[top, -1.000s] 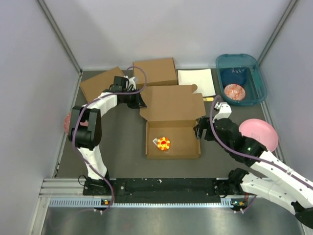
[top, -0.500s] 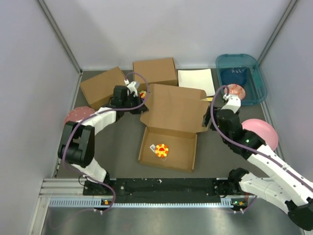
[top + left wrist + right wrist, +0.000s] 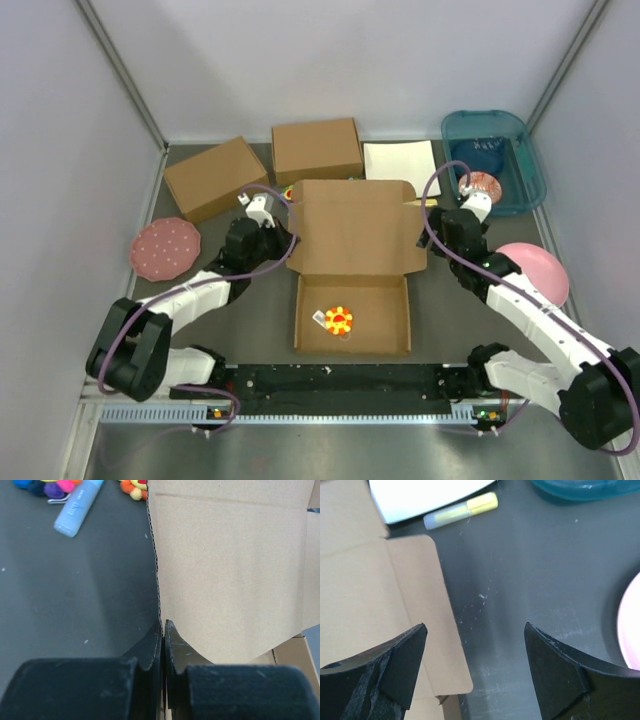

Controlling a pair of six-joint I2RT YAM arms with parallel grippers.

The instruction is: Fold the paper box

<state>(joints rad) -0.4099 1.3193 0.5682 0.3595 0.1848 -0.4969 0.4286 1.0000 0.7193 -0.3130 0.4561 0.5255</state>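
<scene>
One paper box (image 3: 352,240) lies open at mid-bench (image 3: 440,312), its lid toward the far side. Two smaller boxes (image 3: 209,177) sit at the far left. The left fingers (image 3: 157,644) are pinched shut on the lid's left edge. The right fingers (image 3: 400,662) are spread wide beside the lid's right flap, gripping nothing.

The counter (image 3: 440,320) is dark grey and flat, with small pale specks on it. Three plain walls stand round it: a far wall (image 3: 330,60), a left wall (image 3: 50,200) and a right wall (image 3: 610,180), all pale grey with a hint of purple. A thin metal post (image 3: 120,70) runs up each far corner. A silver rail (image 3: 130,385) lies along the near edge, with a shiny metal sheet (image 3: 300,450) in front. The light is soft and even.
</scene>
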